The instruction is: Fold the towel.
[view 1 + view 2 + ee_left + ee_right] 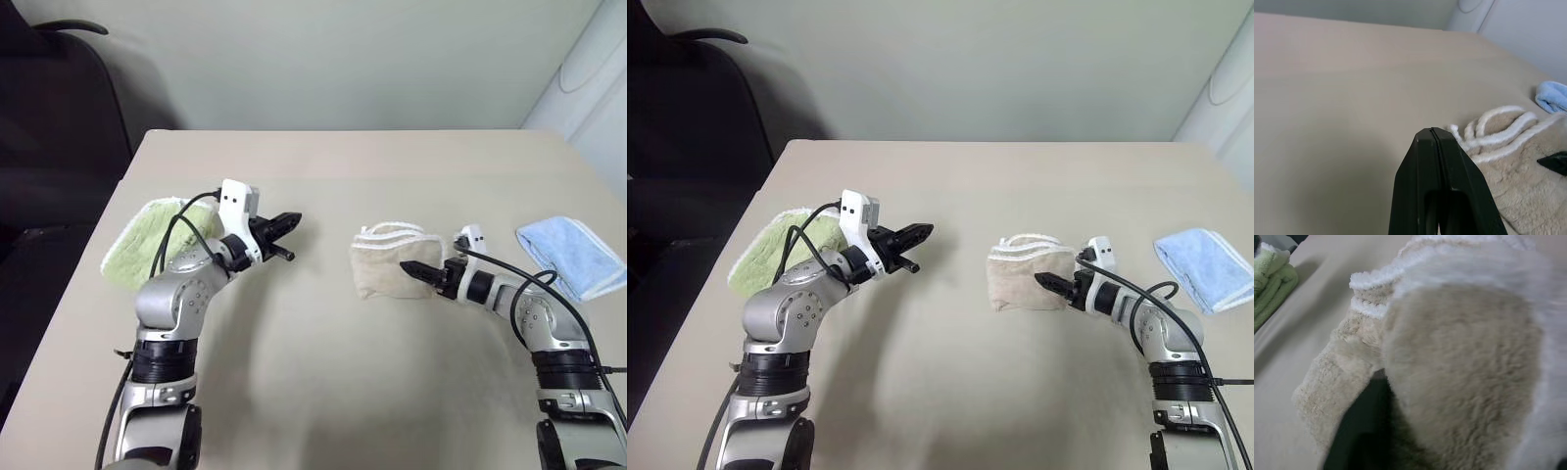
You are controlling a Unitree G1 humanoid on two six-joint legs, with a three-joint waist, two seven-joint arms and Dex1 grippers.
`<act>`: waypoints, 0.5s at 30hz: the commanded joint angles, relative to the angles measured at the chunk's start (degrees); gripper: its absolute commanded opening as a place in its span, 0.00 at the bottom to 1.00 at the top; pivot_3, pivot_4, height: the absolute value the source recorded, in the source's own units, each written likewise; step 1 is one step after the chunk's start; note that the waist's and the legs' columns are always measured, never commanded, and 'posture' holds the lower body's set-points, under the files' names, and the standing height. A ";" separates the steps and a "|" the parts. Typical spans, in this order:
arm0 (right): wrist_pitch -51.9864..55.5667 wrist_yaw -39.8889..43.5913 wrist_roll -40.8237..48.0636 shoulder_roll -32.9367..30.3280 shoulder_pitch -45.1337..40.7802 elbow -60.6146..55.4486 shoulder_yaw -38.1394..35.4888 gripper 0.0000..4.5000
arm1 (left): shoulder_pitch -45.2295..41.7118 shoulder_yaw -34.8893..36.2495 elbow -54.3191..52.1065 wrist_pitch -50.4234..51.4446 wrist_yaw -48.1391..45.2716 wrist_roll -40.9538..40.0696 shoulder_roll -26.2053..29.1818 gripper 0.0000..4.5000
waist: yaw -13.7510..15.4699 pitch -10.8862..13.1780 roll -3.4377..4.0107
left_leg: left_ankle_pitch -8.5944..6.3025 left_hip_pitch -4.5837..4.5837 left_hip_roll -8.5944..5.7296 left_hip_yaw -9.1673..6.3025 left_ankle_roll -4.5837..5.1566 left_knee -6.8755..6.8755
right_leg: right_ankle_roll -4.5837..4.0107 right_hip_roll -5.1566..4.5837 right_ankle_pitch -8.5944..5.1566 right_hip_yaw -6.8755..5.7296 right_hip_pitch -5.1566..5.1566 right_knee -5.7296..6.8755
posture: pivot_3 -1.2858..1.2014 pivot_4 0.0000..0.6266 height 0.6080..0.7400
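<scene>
The towel (384, 257) is a beige bundle with white edging, lying folded in the middle of the table. My right gripper (413, 270) reaches in from the right, its black fingers closing on the towel's right edge. In the right wrist view a flap of the towel (1459, 362) lies over one finger (1354, 435). My left gripper (290, 225) hangs above the table to the left of the towel, well apart from it. Its fingers (1432, 161) are pressed together with nothing between them, and the towel (1518, 191) shows beyond them.
A folded light green towel (147, 240) lies near the table's left edge, behind my left arm. A folded light blue towel (573, 257) lies at the right edge. Bare tabletop (323, 362) stretches between my arms. A dark chair (49, 108) stands off the far left corner.
</scene>
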 commanded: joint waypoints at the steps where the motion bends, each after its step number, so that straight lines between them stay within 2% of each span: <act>1: 0.92 0.85 2.37 -0.09 0.46 -2.62 -2.01 0.16 | -0.06 0.13 -3.03 0.09 0.50 -0.90 -0.05 0.00 | 0.11 0.00 0.00 | 0.00 0.00 0.00 0.00 -0.01 0.00 | -0.02 0.00 -0.01 0.00 0.01 0.00 | 0.52 0.24 0.96; 3: 2.11 -0.04 4.84 0.04 1.49 -4.70 -4.87 0.02 | 0.06 -0.16 -3.32 0.29 0.79 -1.04 -0.46 0.00 | 0.19 0.00 0.00 | 0.01 0.00 -0.01 0.00 -0.02 0.00 | -0.04 0.00 -0.02 -0.01 0.00 0.00 | 0.52 0.24 0.96; 4: 2.56 -0.39 5.69 0.09 1.87 -5.49 -5.85 0.00 | 0.09 -0.26 -3.41 0.36 0.90 -1.10 -0.59 0.00 | 0.21 0.00 0.00 | 0.01 0.00 -0.01 0.01 -0.02 0.00 | -0.06 0.00 -0.04 -0.01 0.00 0.00 | 0.52 0.24 0.96; 9: 4.25 -3.44 12.32 0.35 5.08 -12.09 -14.29 0.00 | 0.12 -1.01 -3.25 0.58 0.84 -1.16 -1.18 0.00 | 0.61 0.00 0.00 | 0.04 -0.01 -0.04 0.02 -0.07 -0.03 | -0.10 0.00 -0.08 -0.02 0.00 0.00 | 0.52 0.24 0.96; 15: 4.78 -18.14 16.77 -4.08 1.81 -12.33 -31.53 0.00 | -0.89 -1.97 -1.31 0.36 -0.02 -1.09 -1.57 0.00 | 0.92 0.04 0.05 | 0.03 -0.01 -0.10 0.03 -0.05 0.02 | -0.34 -0.07 -0.22 0.04 0.02 0.00 | 0.52 0.24 0.96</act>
